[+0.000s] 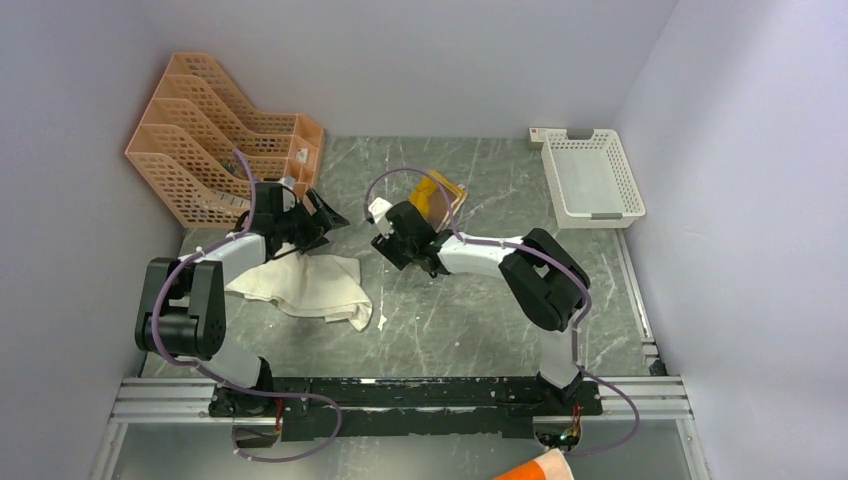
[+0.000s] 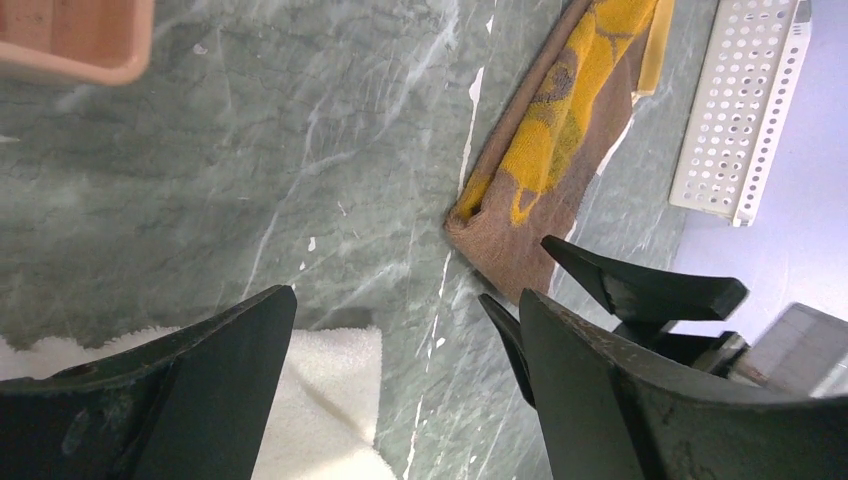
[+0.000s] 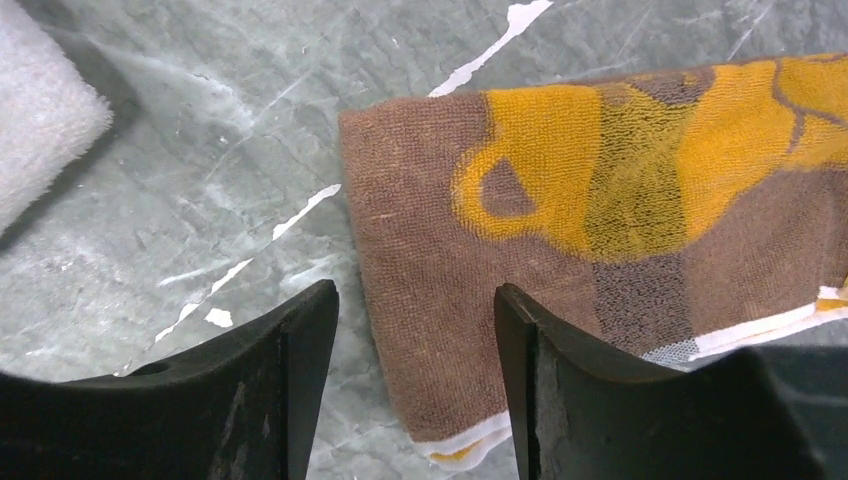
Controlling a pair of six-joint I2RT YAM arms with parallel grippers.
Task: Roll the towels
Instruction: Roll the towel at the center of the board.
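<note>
Towels unrolled.
We see left gripper (image 2: pixel 405 300) wide over white towel (image 2: pixel 320 400); right gripper (image 3: pixel 415 295) parted, empty, at edge of brown towel (image 3: pixel 600 200).

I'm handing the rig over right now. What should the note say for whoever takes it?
Left gripper: open and empty, above the table by the far edge of the white towel.
Right gripper: open and empty, poised over one end of the brown towel.
Towels: the white one lies rumpled on the left. The brown one lies flat at mid-table, farther back.
Done: neither towel is rolled.
Left: roll both. The brown one looks like the likely first pick.
</note>
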